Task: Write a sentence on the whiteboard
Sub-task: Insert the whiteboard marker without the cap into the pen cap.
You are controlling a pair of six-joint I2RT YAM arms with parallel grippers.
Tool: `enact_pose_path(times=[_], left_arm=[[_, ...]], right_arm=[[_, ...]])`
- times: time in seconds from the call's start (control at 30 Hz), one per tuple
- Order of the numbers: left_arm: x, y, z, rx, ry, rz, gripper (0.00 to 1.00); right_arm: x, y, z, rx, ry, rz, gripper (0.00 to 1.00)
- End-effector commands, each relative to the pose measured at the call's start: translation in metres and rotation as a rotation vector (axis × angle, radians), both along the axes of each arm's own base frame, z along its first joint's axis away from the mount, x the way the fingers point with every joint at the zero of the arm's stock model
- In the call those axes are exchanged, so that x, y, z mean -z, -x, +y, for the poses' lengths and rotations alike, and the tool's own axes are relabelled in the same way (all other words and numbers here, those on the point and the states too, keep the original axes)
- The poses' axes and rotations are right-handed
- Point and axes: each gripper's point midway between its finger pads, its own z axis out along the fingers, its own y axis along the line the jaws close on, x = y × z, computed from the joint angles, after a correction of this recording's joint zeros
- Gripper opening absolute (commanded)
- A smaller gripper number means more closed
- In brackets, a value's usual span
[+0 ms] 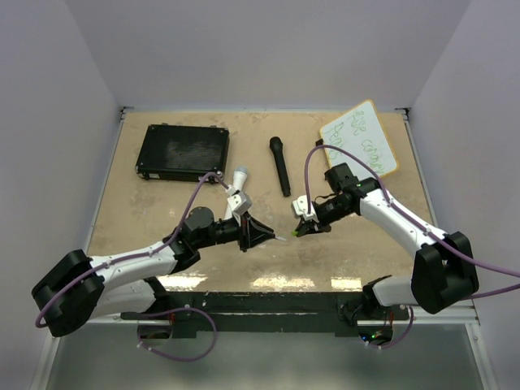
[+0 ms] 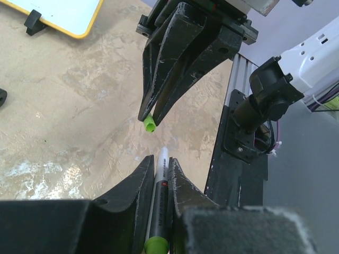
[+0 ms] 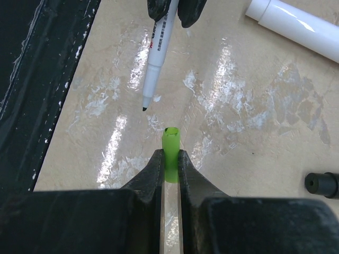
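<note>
The whiteboard (image 1: pixel 359 140) lies tilted at the far right of the table, with the sentence (image 1: pixel 362 136) in thin green handwriting across it; its yellow-rimmed corner shows in the left wrist view (image 2: pixel 69 18). My left gripper (image 1: pixel 264 233) (image 2: pixel 160 161) is shut on an uncapped marker (image 2: pixel 161 180), its tip pointing right. My right gripper (image 1: pixel 302 230) (image 3: pixel 169 154) is shut on the green cap (image 3: pixel 170 143), open end facing the marker tip (image 3: pixel 144 107) a short gap away. Both are held above the table's middle front.
A black rectangular case (image 1: pixel 183 151) lies at the far left. A black microphone (image 1: pixel 280 166) lies in the middle back. A white cylinder (image 1: pixel 240 179) (image 3: pixel 296 26) lies near the left arm. A small black part (image 3: pixel 323 184) sits at the right.
</note>
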Motion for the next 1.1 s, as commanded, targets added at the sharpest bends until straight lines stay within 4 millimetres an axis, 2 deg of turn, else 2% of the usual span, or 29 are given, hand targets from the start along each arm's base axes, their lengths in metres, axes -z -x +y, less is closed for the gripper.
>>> enact_pose_path(times=[0.0,0.27,0.4,1.07], left_arm=[[-0.037,-0.008,-0.01,-0.007,0.088,-0.114,0.0],[-0.042,-0.018,-0.008,-0.067,0.1,-0.132,0.0],[-0.038,-0.022,-0.008,-0.084,0.091,-0.128,0.0],[-0.034,-0.023,-0.012,-0.077,0.106,-0.117,0.0]], right_arm=[[0.0,0.002,0.004,0.003,-0.02,0.019,0.0],[0.001,0.003,0.004,0.0,-0.02,0.028,0.0],[0.0,0.003,0.004,0.001,-0.02,0.028,0.0],[0.001,0.001,0.005,0.012,-0.016,0.039,0.0]])
